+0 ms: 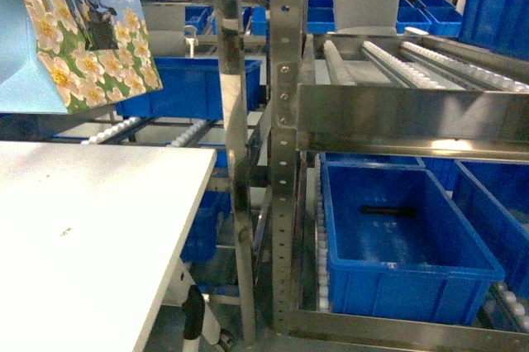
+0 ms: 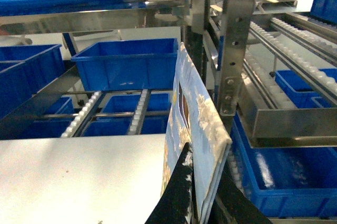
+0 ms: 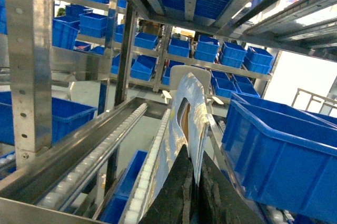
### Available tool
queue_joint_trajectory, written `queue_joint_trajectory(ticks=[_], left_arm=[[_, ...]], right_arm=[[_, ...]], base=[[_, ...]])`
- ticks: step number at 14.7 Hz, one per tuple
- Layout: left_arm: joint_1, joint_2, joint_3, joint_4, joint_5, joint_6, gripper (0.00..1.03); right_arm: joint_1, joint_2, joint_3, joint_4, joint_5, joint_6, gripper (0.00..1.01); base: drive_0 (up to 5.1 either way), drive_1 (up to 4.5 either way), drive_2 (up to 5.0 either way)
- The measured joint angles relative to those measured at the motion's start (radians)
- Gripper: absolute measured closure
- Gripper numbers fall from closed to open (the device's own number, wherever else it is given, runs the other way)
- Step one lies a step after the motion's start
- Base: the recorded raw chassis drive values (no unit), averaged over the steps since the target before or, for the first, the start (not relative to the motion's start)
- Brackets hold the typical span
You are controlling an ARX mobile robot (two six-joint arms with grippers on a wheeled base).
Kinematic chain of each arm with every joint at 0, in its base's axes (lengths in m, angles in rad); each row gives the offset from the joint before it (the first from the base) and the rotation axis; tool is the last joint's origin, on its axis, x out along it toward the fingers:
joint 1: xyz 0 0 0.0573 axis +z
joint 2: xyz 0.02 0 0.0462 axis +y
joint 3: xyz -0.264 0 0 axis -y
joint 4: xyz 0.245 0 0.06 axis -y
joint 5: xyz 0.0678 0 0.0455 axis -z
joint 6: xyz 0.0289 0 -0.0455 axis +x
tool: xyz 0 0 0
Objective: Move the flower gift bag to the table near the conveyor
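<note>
The left pincer (image 2: 202, 203) shows at the bottom of its wrist view, its dark fingers (image 2: 179, 192) pressed together on the lower edge of the flower gift bag (image 2: 197, 113). The right pincer (image 3: 194, 192) likewise pinches a second bag (image 3: 184, 124) between its black fingers (image 3: 176, 195). Neither arm shows in the head view.

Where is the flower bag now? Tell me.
In the head view the flower bag hangs at upper left, above the table's far edge, left of the conveyor post; the left tool grips it.
</note>
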Motion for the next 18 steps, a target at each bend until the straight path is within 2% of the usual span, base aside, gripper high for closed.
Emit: queue_joint_trajectory(ticks=[18], left_arm=[[0.0, 0.0, 0.0, -0.001, 0.001, 0.0, 1.01]], right_arm=[[-0.001, 0.0, 0.0, 0.0, 0.0, 0.0, 0.99]], base=[[-5.0, 2.5, 2.5]])
